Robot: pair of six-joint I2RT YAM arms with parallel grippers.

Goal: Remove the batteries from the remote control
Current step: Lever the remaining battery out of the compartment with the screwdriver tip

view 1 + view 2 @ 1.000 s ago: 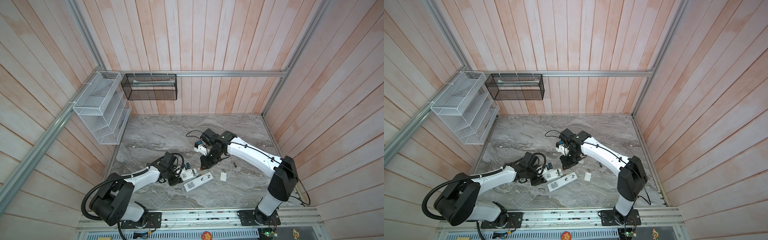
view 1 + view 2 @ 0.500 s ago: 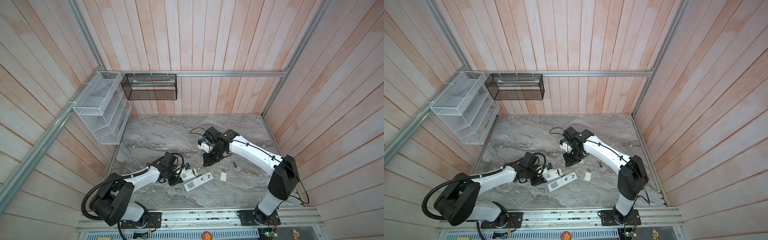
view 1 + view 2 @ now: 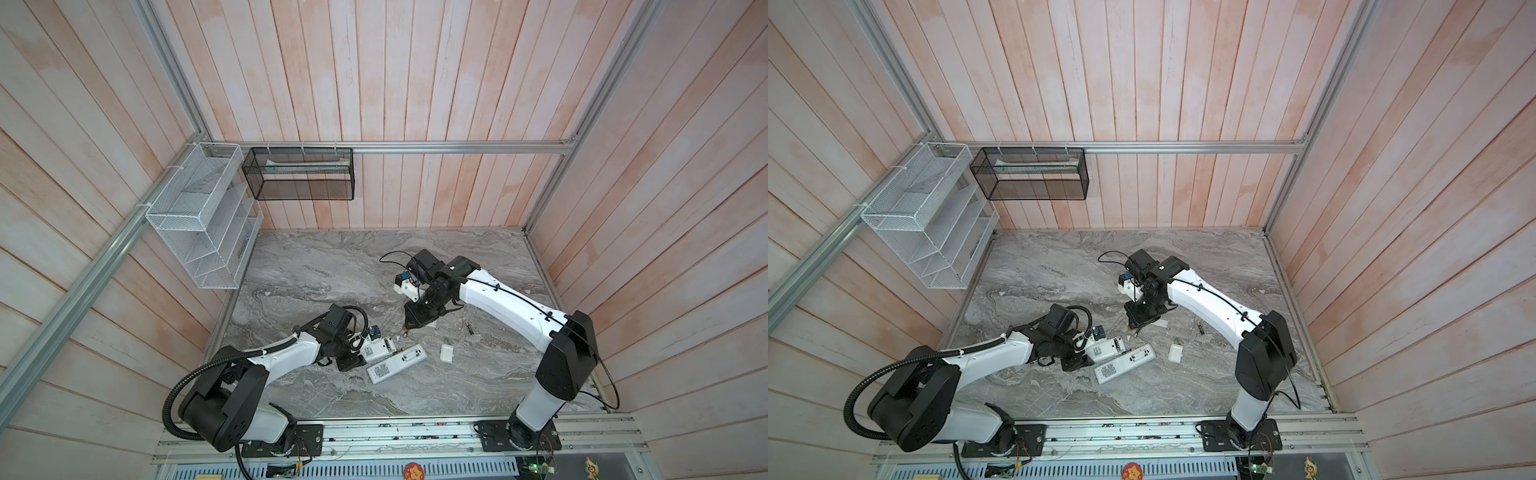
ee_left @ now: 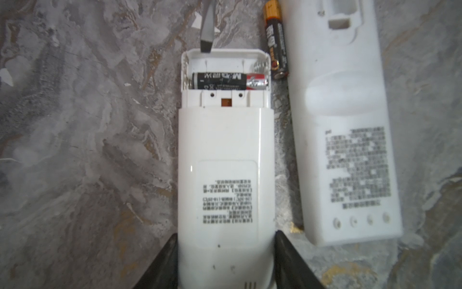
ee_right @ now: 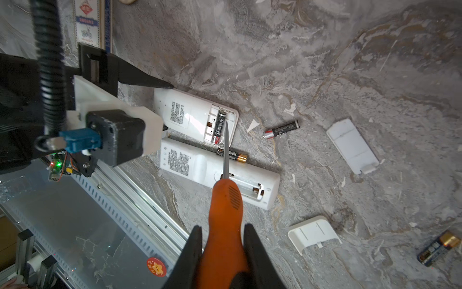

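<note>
The left gripper (image 4: 226,234) was clamped on the short white plastic remote control (image 4: 225,162), its compartment uncovered — one black-and-red battery (image 4: 228,80) lay inside. The right gripper (image 5: 222,227) clenched the orange-handled screwdriver (image 5: 225,200), blade tip at the compartment's end rim. Three loose batteries (image 5: 281,129) lay on the grey marbled tabletop (image 5: 325,50) — one just beside the longer white remote (image 5: 190,162).

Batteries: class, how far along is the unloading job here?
Done: both covers off, long remote empty, three batteries loose on the table. In hand: left gripper clamps the short remote; right gripper holds the screwdriver, tip at its compartment. Left: one battery seated there.
</note>
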